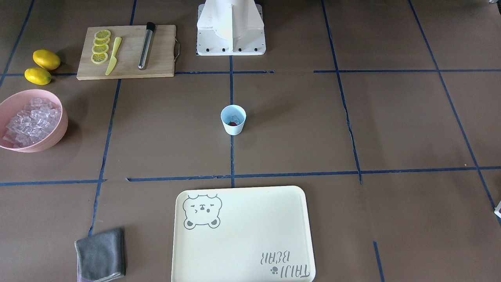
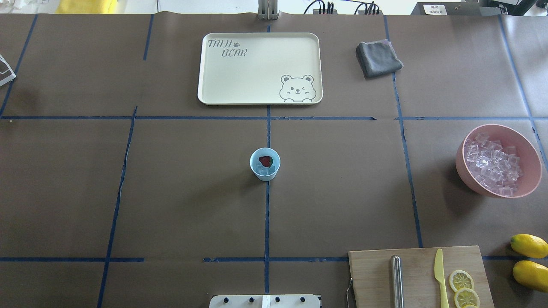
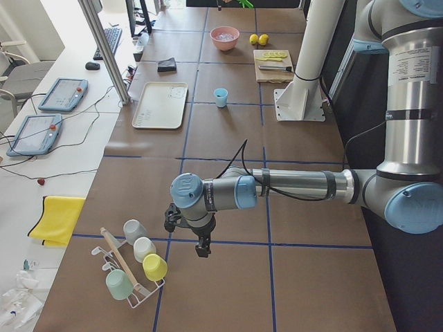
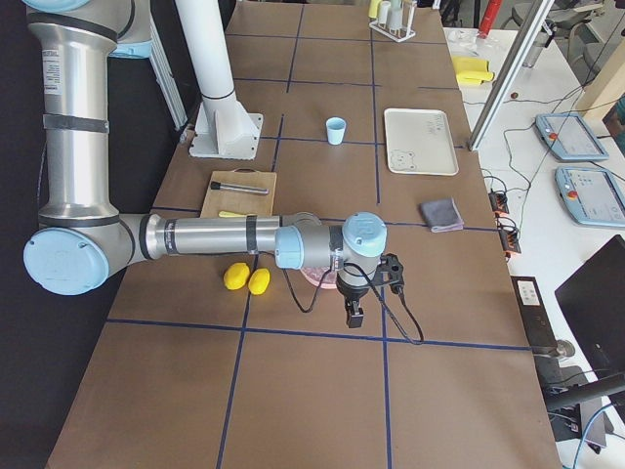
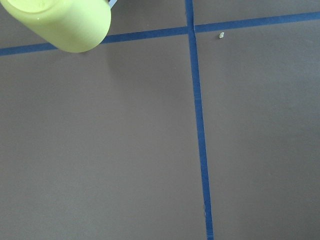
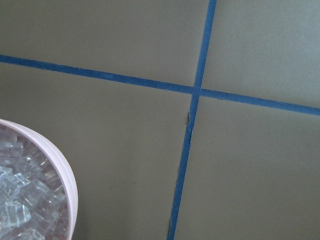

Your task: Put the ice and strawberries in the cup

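Cup (image 2: 265, 164) holds strawberry (image 2: 266, 161) on ice (image 2: 264, 171); loading appears complete.
Arms stand well clear of cup, likely done; left fingers (image 3: 201, 249), right fingers (image 4: 353, 319): grip cannot be told.

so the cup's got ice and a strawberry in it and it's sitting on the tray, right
Not quite. The cup does hold ice and a strawberry, but it stands on the brown table, apart from the tray, not on it. The overhead view shows this.
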You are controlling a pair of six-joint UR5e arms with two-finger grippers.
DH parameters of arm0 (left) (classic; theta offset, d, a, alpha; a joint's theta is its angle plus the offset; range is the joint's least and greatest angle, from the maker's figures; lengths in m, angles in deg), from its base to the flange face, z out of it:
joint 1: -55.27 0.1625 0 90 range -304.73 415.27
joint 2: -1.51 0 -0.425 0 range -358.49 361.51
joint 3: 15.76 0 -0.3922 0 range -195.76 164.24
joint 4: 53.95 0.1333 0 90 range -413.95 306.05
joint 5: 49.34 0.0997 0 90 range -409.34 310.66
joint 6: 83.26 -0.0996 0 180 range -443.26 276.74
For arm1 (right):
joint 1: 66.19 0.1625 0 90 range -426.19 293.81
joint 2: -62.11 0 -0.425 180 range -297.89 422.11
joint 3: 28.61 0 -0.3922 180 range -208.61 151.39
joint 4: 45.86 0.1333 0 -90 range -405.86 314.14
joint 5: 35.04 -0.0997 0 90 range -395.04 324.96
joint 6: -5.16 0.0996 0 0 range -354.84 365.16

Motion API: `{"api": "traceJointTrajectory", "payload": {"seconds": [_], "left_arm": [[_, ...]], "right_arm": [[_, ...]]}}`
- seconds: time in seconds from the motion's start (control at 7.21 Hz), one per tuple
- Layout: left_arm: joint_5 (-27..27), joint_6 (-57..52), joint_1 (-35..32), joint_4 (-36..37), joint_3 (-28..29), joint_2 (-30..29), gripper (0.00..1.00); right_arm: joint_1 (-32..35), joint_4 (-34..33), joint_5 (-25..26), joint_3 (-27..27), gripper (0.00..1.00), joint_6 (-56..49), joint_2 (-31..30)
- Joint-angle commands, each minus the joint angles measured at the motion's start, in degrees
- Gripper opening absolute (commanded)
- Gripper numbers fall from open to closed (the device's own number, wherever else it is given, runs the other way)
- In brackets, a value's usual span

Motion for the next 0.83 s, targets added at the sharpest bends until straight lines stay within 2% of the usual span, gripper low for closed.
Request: {"api": "traceJointTrajectory", "payload": {"seconds": [0.0,0.69], "left_arm": [[-0.24,4.21,-0.07,0.45,-0.18,0.09,1.00],[-0.68,4.94,-0.69,0.27,-2.03,0.35,1.00]], "right_arm": [[0.01,0.06,0.74,0.62,1.00,-0.01,0.21],[0.10,-0.11,2.06,2.11,1.00,-0.45,0.66]]}}
